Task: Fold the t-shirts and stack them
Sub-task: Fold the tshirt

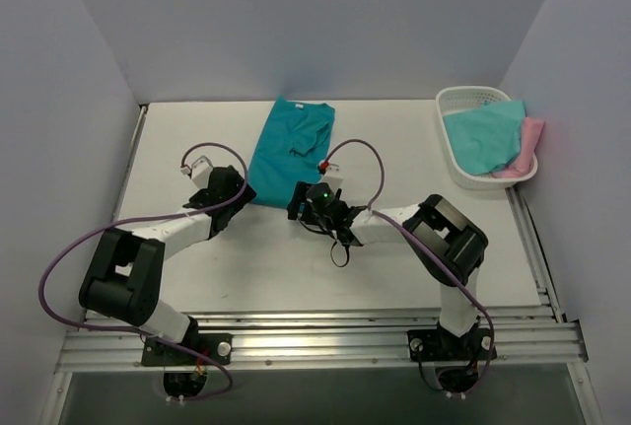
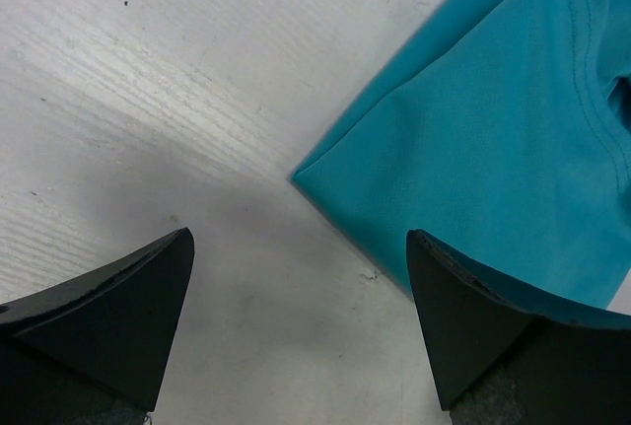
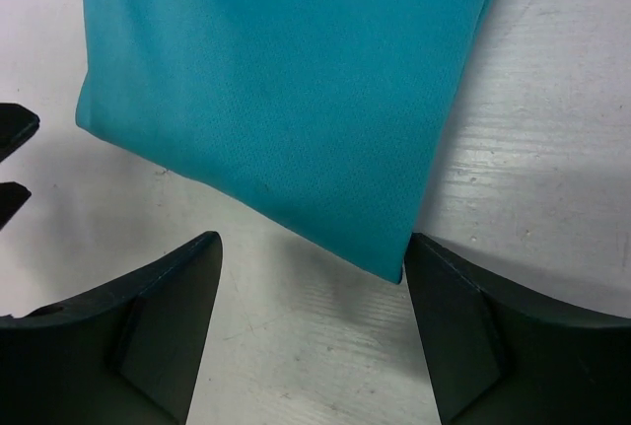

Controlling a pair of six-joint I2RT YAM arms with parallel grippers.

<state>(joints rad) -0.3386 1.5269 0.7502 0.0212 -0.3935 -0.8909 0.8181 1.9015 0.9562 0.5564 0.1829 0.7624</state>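
Note:
A deep teal t-shirt (image 1: 289, 144) lies folded lengthwise into a long strip on the white table (image 1: 394, 267), running from the back wall toward me. My left gripper (image 1: 242, 191) is open at its near left corner; the left wrist view shows that corner (image 2: 473, 139) between and beyond the fingers (image 2: 128, 297). My right gripper (image 1: 298, 200) is open at the near right corner, which shows in the right wrist view (image 3: 286, 80) just ahead of the fingers (image 3: 473, 317). An aqua t-shirt (image 1: 483, 134) and a pale pink one (image 1: 530, 144) lie in the basket.
A white slotted basket (image 1: 449, 109) stands at the back right of the table, near the right wall. Grey walls close in the left, back and right. A metal rail (image 1: 315, 331) runs along the near edge by the arm bases.

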